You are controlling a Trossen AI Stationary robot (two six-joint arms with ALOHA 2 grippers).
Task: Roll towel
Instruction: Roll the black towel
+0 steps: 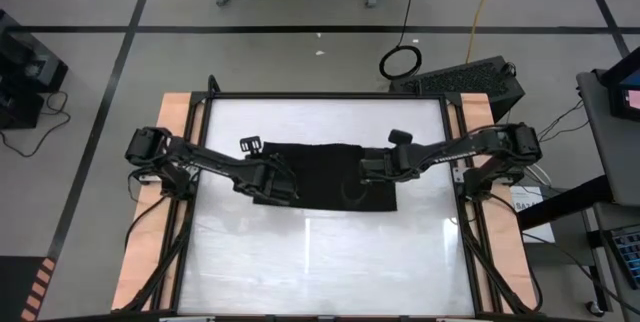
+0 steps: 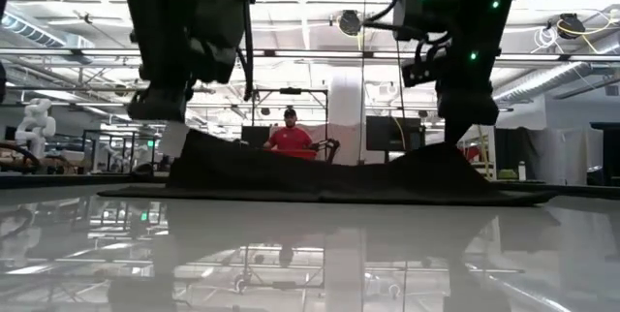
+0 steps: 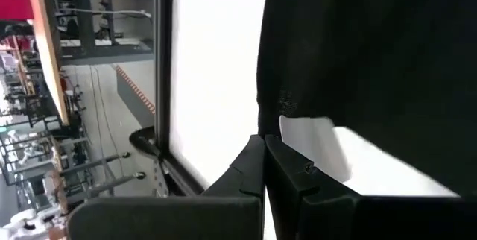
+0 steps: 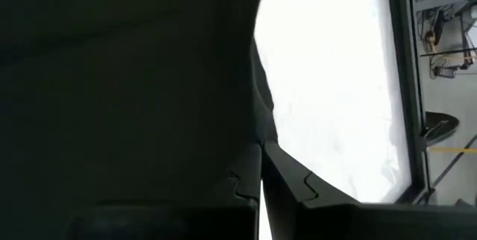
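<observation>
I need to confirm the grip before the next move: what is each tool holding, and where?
Both are shut on the towel. The left tool pinches its left end, the right tool its right end; the low view shows both ends lifted off the table.

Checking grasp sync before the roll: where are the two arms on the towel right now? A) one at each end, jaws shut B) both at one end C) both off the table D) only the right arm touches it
A: the left gripper and right gripper sit at opposite ends of the towel, jaws shut, cloth tented up under each.
</observation>
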